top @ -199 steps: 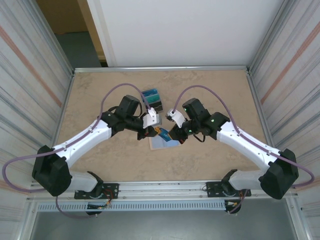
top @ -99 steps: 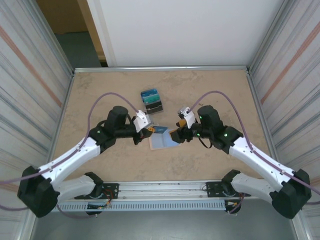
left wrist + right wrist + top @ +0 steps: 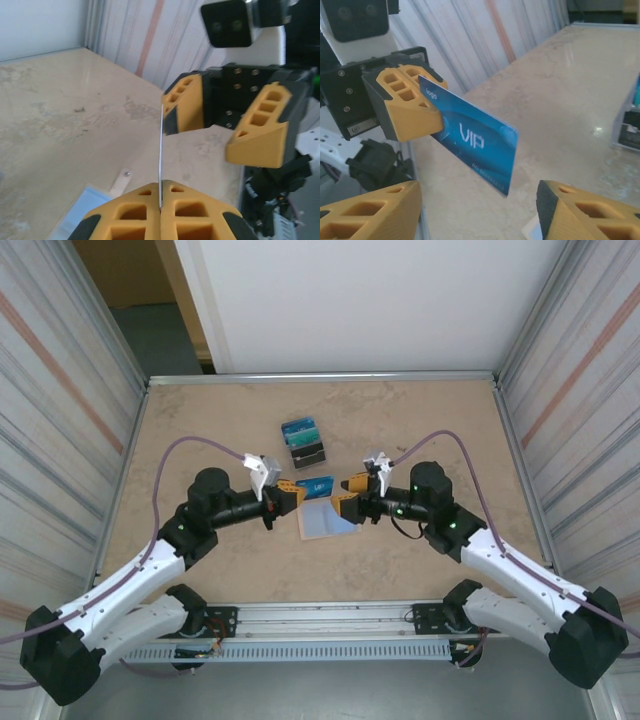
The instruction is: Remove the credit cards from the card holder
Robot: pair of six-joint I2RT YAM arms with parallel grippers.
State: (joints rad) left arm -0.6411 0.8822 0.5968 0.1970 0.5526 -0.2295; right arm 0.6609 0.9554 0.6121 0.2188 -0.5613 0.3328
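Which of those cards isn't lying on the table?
The blue VIP card, pinched by the left gripper; the teal card and black card lie flat.

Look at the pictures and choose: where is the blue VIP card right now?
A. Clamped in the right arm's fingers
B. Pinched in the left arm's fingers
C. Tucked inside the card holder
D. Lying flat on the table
B: in the right wrist view, the left arm's fingers are shut on one end of the blue VIP card and hold it in the air, while the right arm's fingers stand open.
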